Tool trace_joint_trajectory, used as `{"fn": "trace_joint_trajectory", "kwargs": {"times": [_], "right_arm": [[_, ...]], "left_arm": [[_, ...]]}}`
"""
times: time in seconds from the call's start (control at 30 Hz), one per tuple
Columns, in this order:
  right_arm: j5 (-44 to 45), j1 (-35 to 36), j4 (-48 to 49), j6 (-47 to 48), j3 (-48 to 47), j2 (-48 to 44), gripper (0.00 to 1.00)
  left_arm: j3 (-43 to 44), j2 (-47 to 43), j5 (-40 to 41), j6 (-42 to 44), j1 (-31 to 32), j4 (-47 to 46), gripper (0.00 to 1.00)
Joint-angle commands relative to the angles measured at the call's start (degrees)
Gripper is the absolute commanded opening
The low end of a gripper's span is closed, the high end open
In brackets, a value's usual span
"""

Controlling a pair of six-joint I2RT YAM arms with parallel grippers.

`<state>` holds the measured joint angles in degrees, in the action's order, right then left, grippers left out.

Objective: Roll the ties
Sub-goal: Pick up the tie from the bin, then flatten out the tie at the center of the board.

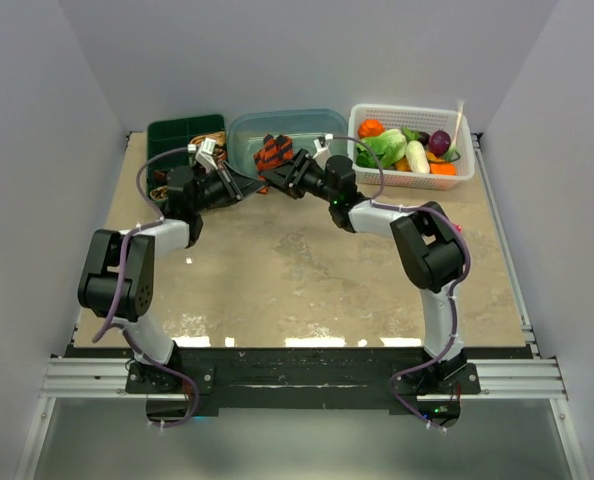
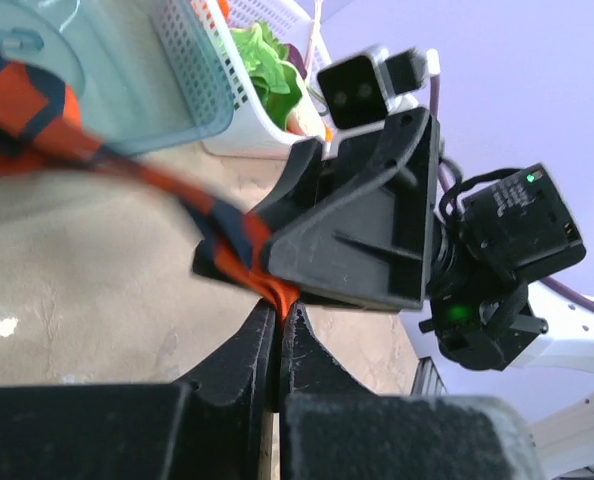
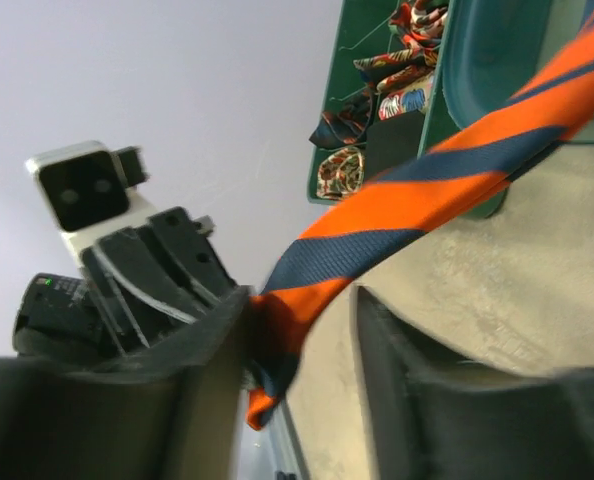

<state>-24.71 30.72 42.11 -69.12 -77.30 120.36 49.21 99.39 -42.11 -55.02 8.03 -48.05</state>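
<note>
Top view: bright, even, diffuse overhead light; sharp throughout. White glare patches on surface (image 1: 297,290) toward near edge; shadows soft, faint.
Left wrist view: orange tie (image 2: 37,110) smeared, out of focus at left edge; left end effector fingers (image 2: 237,370) dark, underexposed, detail lost.
Right wrist view: right end effector fingers (image 3: 417,400) blurred in foreground; tie stripes sharp mid-frame.

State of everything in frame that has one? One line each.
orange tie: unrolled, stretched from clear bin
left gripper: shut on orange tie
right gripper: open, tie between its fingers
small ties: coiled, in green tray
white basket: full of vegetables
</note>
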Motion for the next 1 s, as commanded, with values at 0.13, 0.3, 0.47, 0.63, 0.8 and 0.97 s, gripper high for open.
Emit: {"fn": "trace_joint_trajectory", "kwargs": {"times": [0.13,0.3,0.47,0.63,0.8,0.97], "right_arm": [[3.26,0.22,-8.96,8.03,5.13,-11.63,0.83],[4.85,-0.4,-12.49,9.27,8.21,-15.24,0.92],[4.14,-0.75,-12.84,7.95,9.27,-16.73,0.93],[4.67,-0.92,-11.96,6.46,12.08,-19.45,0.94],[4.85,-1.1,-7.4,3.12,16.91,-21.48,0.95],[3.09,-1.01,-4.32,-1.62,15.95,-17.88,0.96]], "left_arm": [[23.25,-12.38,2.91,18.63,-0.39,29.39,0.0],[37.34,-15.37,3.61,24.43,-0.39,42.92,0.0],[49.04,-19.58,3.79,25.32,-0.39,47.08,0.0],[57.48,-22.84,5.19,28.48,-0.39,54.63,0.0],[58.98,-26.35,2.12,29.18,-0.39,58.16,0.0],[55.21,-31.36,0.18,29.01,-0.39,58.43,0.0]]}}
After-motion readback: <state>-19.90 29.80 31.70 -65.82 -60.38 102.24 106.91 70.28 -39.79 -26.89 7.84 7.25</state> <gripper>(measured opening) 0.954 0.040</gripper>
